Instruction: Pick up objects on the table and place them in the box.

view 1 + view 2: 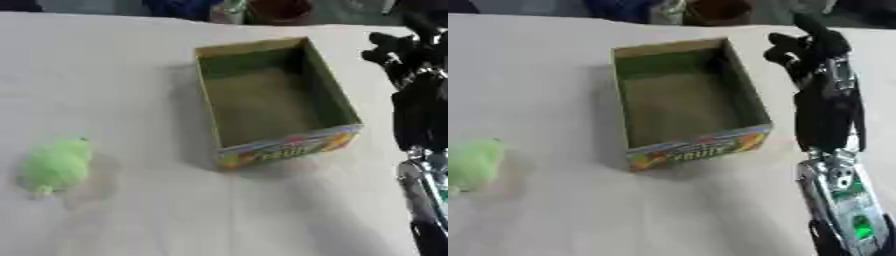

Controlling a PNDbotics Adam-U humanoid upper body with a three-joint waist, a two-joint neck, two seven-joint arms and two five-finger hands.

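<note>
As we look down at the pale table (131,210), these are the facts we can read.

Box: open cardboard box (273,100) with a green inner wall and a colourful printed front, upright, nothing inside.
Toy: fuzzy light-green soft object (55,165), well left of the box, nearer us.
Right hand: black hand (807,47) just right of the box's far corner, fingers mostly open, holding nothing.

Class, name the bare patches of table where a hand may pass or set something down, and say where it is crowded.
Free: the table left of the box, above the green toy; also the near strip below the box. Crowded: the right side, where the right hand and arm stand beside the box.
</note>
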